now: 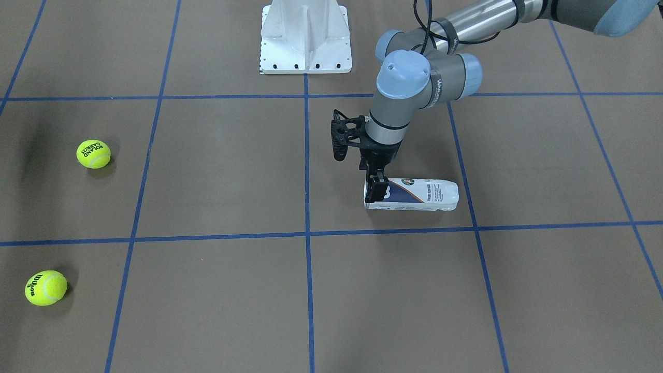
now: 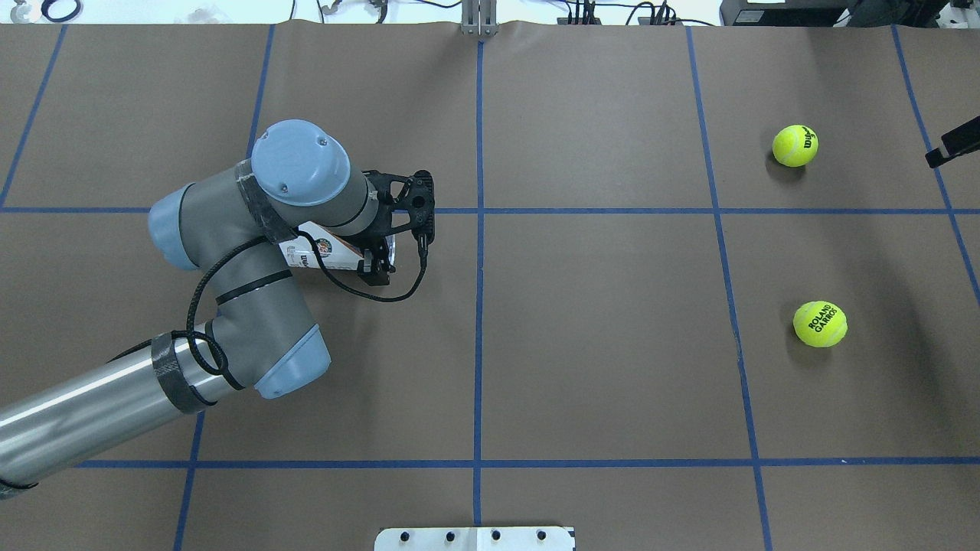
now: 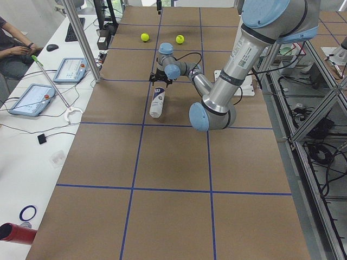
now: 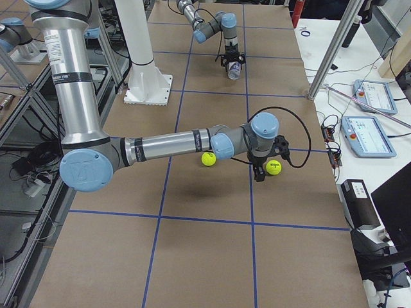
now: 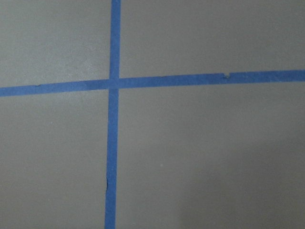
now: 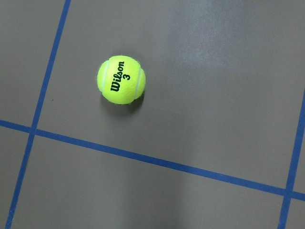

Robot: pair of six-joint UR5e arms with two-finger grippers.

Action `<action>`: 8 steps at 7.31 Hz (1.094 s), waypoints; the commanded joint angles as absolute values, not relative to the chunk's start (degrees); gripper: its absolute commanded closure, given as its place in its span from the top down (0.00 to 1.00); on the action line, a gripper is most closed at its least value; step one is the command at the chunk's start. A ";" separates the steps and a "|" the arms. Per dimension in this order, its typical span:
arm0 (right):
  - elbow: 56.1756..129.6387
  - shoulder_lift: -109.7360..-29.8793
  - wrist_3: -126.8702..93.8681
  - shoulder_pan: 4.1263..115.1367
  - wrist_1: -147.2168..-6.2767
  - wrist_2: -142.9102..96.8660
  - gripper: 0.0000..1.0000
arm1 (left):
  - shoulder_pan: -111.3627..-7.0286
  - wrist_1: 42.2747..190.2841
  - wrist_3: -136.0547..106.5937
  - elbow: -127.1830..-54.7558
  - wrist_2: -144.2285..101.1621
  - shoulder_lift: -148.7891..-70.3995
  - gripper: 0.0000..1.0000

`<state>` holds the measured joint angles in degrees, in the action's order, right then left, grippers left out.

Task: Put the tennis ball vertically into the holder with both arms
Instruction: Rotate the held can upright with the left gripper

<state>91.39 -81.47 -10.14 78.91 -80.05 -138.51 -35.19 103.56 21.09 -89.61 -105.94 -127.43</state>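
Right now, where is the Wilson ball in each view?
Front-facing: Wilson ball lower left.
Overhead: upper right.
Exterior left: top, the left-hand of two balls.
Exterior right: centre, the right-hand of two balls.
Left wrist: not in it.
Right wrist: upper left.
Shared landmark: the Roland Garros ball, its neighbour on the robot's side.

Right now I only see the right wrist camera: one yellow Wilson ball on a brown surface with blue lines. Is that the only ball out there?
Observer: No. A second ball, printed Roland Garros, lies apart from the Wilson ball.
Visitor: And where is the thing they go into?
Observer: The holder lies on its side, far from both balls, with the left tool at one end of it.
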 commanded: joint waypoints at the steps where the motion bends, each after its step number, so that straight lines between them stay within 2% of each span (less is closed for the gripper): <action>1: 91.23 -81.47 -10.11 78.75 -80.07 -138.52 0.99 | -35.24 103.54 22.83 -89.30 -105.91 -127.44 0.99; 8: 90.79 -81.47 -10.11 78.22 -79.37 -138.52 0.99 | -34.80 104.06 23.29 -85.52 -106.00 -127.97 0.99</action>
<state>91.05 -81.47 -10.13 78.28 -79.44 -138.52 -34.85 103.83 23.29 -86.25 -105.90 -127.70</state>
